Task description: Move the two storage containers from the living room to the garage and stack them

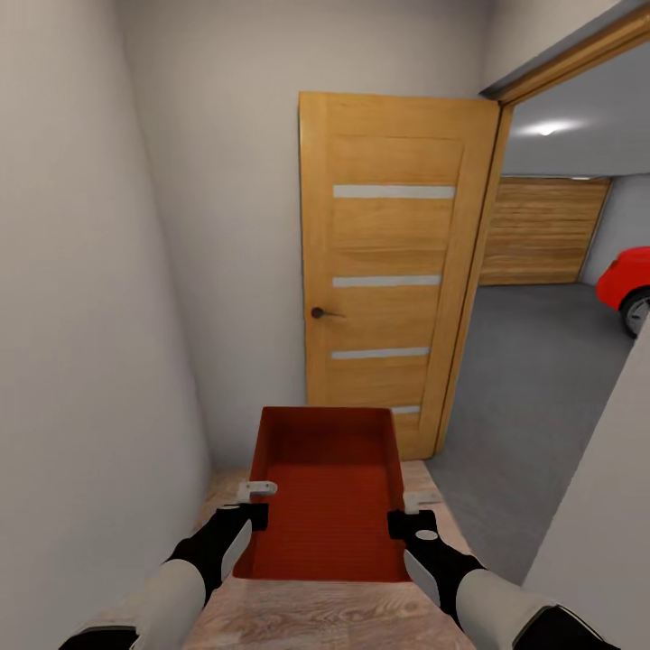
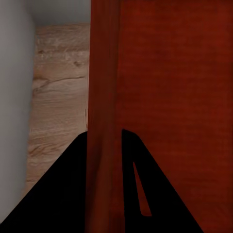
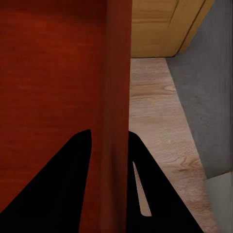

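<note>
one storage container (image 1: 327,506), one open door (image 1: 388,271), one red car (image 1: 626,284)

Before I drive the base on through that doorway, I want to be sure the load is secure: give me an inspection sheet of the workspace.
Surface: light wood plank floor underfoot; dark grey concrete floor starts past the doorway.
Job's things: one orange-red storage container, open-topped and empty, carried level in front of the robot.
Clutter: nothing seen.
Grippers: left gripper pinches the container's left wall; right gripper pinches its right wall.
Cables: nothing seen.
Surroundings: pale walls close by on the left and ahead; open wooden door ahead; the garage lies ahead to the right, with a plank-panelled door and part of a red car.
</note>
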### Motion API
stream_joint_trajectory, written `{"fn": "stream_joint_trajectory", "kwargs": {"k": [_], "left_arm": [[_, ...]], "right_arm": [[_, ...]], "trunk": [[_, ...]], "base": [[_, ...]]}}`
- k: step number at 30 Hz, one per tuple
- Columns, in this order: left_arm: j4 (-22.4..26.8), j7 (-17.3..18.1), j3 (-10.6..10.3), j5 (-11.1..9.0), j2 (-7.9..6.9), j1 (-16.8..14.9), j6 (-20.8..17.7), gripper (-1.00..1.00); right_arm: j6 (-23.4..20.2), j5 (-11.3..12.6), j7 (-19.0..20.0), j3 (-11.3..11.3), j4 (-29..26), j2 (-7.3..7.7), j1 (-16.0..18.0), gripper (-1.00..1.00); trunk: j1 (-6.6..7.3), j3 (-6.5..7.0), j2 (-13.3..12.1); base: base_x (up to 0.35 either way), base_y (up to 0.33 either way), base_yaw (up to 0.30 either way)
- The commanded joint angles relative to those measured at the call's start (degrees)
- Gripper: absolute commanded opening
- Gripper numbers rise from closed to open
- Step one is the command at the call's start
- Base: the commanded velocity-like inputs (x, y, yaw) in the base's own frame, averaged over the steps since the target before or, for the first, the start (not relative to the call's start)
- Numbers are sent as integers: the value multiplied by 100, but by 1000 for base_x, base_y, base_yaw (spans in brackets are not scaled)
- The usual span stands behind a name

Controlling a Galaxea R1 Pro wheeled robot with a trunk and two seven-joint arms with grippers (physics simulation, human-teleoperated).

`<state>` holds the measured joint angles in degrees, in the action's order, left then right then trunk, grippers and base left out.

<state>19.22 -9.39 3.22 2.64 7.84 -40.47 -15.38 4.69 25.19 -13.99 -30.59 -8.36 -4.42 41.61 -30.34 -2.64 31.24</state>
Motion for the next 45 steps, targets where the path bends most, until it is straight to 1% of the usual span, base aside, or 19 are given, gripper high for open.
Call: {"fn": "stream_joint_trajectory", "kwargs": {"k": [1, 6, 14, 45], "left_arm": [[328, -19, 141, 105, -2, -5, -45, -100], [329, -19, 140, 105, -2, -5, -44, -100], [336, -19, 142, 114, -2, -5, -44, -100], [336, -19, 144, 131, -2, -5, -44, -100]], "right_arm": [[35, 93, -8, -43, 21, 4, 5, -100], [38, 98, -7, -43, 22, 10, 5, -100], [31, 100, -7, -40, 25, 13, 5, -100], [44, 100, -7, -37, 28, 20, 5, -100]], "trunk": [[-6, -12, 10], [-6, -12, 10], [-6, -12, 10], [-6, -12, 10]], "base": [[322, 71, -248], [322, 70, -220], [266, 14, -34], [8, 0, 0]]}}
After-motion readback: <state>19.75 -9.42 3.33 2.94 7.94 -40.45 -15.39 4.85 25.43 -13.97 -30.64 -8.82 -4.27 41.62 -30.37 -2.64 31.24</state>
